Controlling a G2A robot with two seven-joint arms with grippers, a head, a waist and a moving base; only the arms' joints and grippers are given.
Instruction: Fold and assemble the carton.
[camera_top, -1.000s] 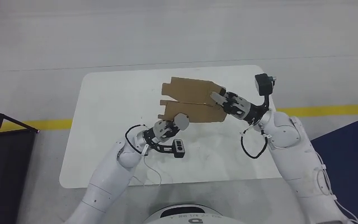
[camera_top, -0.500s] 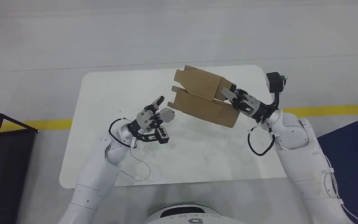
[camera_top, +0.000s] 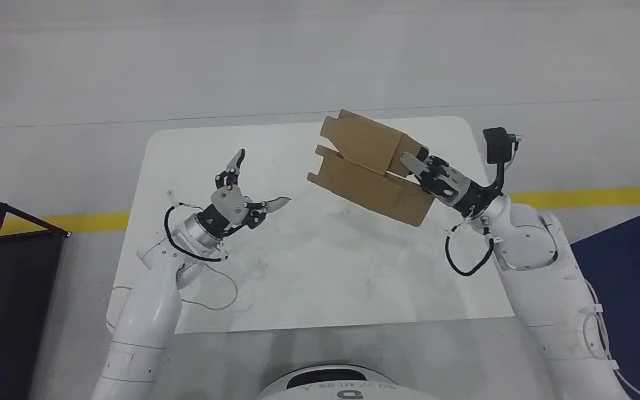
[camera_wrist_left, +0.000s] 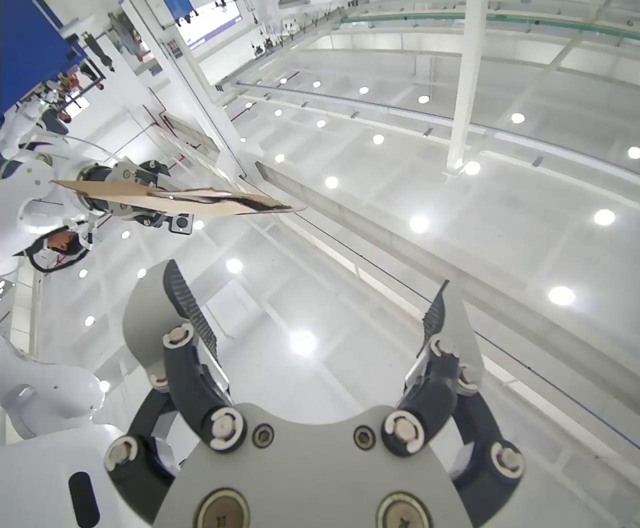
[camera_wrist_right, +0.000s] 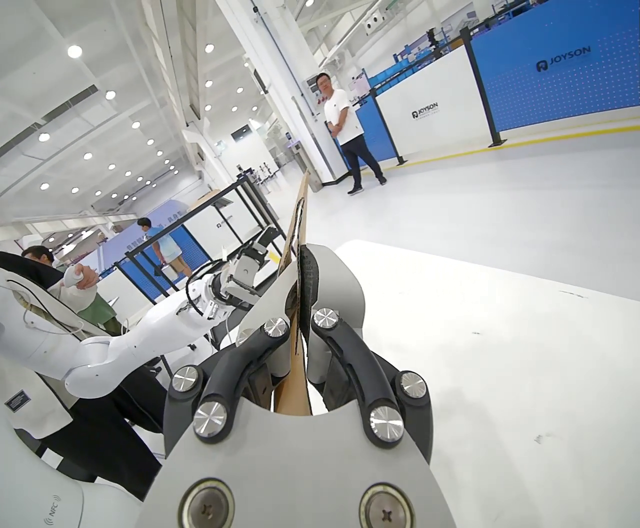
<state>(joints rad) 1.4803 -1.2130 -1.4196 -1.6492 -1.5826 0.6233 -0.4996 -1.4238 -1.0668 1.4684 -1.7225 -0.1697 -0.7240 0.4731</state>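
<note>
The carton (camera_top: 368, 170) is a flat brown cardboard blank, lifted off the white table (camera_top: 200, 290) and tilted, over the table's back right part. My right gripper (camera_top: 412, 161) is shut on the carton's right end; in the right wrist view the cardboard edge (camera_wrist_right: 295, 250) runs up between its pads (camera_wrist_right: 310, 272). My left gripper (camera_top: 258, 182) is open and holds nothing, turned upward over the table's left half, well apart from the carton. In the left wrist view my left gripper (camera_wrist_left: 307, 295) stands with fingers spread, and the carton (camera_wrist_left: 165, 197) appears edge-on farther off.
A yellow floor line (camera_top: 70, 222) runs under the table and shows on both sides. A dark frame (camera_top: 20, 250) stands at the far left, and a blue panel (camera_top: 610, 270) at the right. Bare tabletop lies between the arms and toward the front edge.
The left gripper let go of the carton, swung away to the left and opened upward. The right gripper carried the carton slightly right and back, tilting it.
</note>
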